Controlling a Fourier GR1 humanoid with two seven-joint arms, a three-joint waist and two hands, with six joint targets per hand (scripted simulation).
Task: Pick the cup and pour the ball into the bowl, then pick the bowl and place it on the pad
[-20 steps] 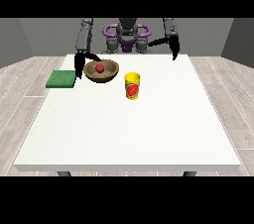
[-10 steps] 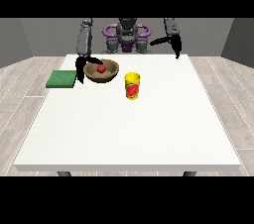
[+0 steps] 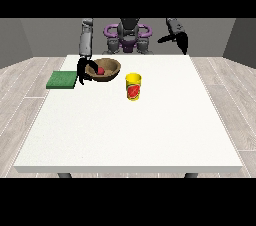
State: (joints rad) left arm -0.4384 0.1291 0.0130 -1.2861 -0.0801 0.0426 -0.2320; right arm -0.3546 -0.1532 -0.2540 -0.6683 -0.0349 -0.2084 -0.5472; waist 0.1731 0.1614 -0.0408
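Hand at view's left (image 3: 81, 71) low, hand at view's right (image 3: 181, 41) raised.

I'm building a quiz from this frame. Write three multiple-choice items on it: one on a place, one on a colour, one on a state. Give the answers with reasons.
1. Where is the red ball?
A. Inside the brown bowl
B. On the green pad
C. Inside the yellow cup

2. What colour is the cup?
A. Blue with a white label
B. Yellow with a red label
C. Plain green

3. How does the cup stand?
A. Tipped on its side
B. Held up by a robot hand
C. Upright on the white table, untouched

Answers:
1 A: the ball shows within the bowl's rim.
2 B: its wall is yellow with a red mark on the front.
3 C: it stands open end up; the robot hand at the view's left is at the bowl's edge, and the robot hand at the view's right is raised far behind the cup.
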